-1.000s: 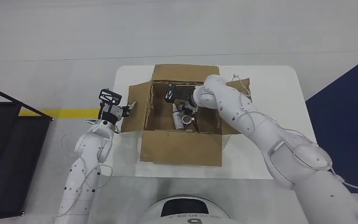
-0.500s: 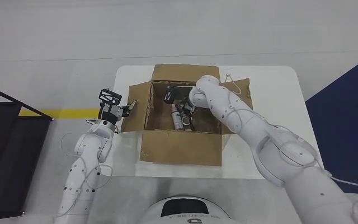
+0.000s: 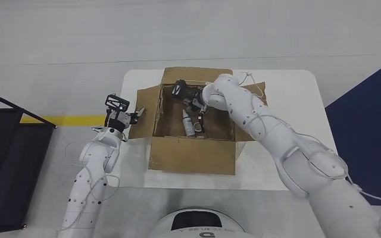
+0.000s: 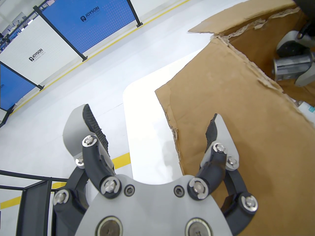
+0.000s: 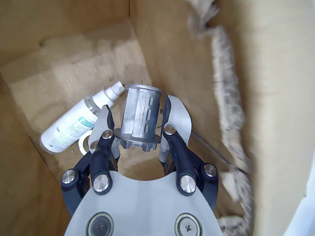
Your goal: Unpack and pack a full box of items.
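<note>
Floor [image 3: 190, 35]: pale grey, smooth, evenly lit, with a soft sheen. A thin dark seam [image 3: 119, 61] crosses it beyond the worktop [image 3: 286, 119], which is white with rounded corners. A yellow line [image 3: 65, 120] is marked on the floor at the left. A black metal frame [image 3: 12, 160] stands at the left edge and a dark blue surface [image 3: 360, 113] at the right. Blue and white partition panels [image 4: 93, 13] on black posts border the hall.
</note>
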Action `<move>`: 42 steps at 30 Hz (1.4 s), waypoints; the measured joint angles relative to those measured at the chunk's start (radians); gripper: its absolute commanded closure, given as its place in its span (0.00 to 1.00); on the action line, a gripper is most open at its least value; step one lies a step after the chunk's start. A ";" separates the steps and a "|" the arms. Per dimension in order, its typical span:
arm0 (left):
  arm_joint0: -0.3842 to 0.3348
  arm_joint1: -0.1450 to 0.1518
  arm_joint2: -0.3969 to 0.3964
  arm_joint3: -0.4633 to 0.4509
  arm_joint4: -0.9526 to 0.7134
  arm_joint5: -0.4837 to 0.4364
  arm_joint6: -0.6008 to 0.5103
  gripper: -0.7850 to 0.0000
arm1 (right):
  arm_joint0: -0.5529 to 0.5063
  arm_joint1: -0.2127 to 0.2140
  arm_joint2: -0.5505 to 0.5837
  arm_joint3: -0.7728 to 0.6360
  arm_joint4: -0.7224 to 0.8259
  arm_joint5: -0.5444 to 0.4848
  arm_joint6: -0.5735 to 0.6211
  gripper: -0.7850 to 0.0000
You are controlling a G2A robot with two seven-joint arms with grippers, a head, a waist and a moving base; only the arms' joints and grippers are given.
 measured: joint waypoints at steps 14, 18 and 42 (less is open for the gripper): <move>0.000 0.000 0.000 0.000 0.000 0.000 0.000 0.00 | -0.782 0.299 0.750 -1.081 -0.246 0.083 -0.055 1.00; 0.000 0.000 0.000 0.000 0.000 0.000 0.000 0.00 | -0.947 0.315 0.932 -1.181 -0.217 0.146 -0.107 1.00; 0.000 0.000 0.000 0.000 0.000 0.000 0.000 0.00 | -0.679 0.291 0.693 -0.977 0.034 0.035 0.246 0.64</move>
